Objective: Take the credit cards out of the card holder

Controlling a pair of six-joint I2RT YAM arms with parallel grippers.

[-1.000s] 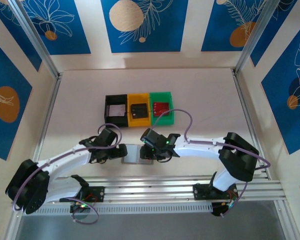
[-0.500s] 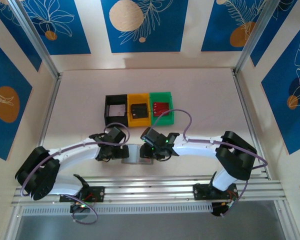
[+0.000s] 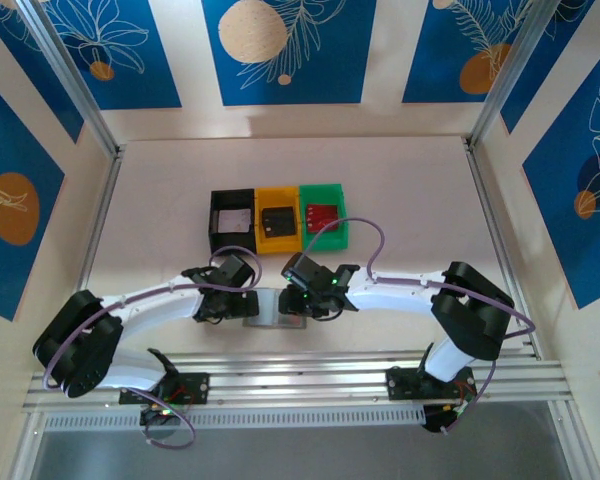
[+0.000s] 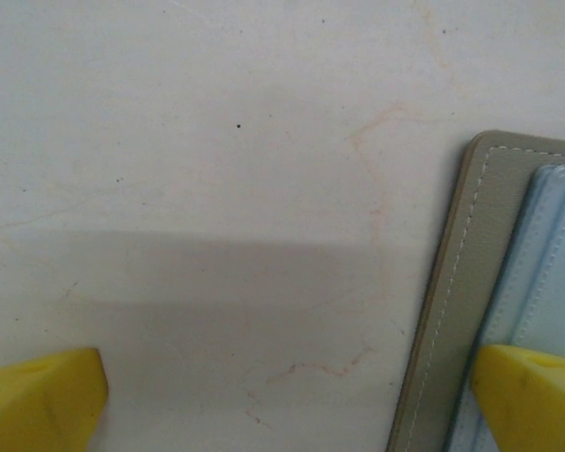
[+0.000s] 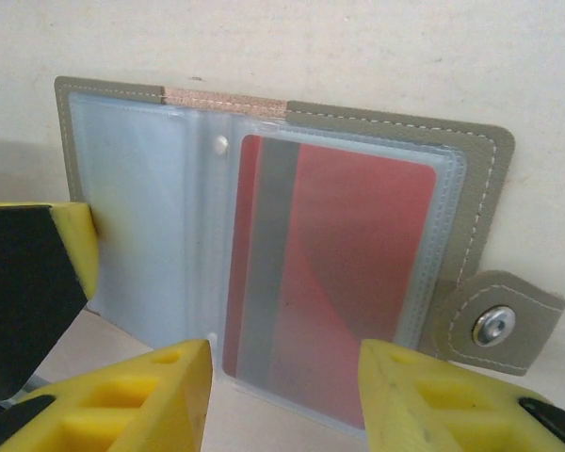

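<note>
**Card holder laid open between two spread grippers**

On the table (image 3: 400, 200), a black bin (image 3: 231, 221), a yellow bin (image 3: 277, 220) and a green bin (image 3: 323, 214) are ranged in a row beyond the arms. The card holder (image 5: 122, 188) is laid open near the front edge, largely hidden from above by both wrists. The left gripper (image 4: 282, 400) is spread wide, one finger over a pale panel. The right gripper (image 5: 287, 391) is held apart over the sleeved red card (image 5: 358, 273).

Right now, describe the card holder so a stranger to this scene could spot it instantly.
On the pale table, look just nearer than the row of black, yellow and green plastic bins. The flat grey stitched card holder lies open there. Unlike the bins, it has clear plastic sleeves, a red card inside and a grey snap tab.
</note>
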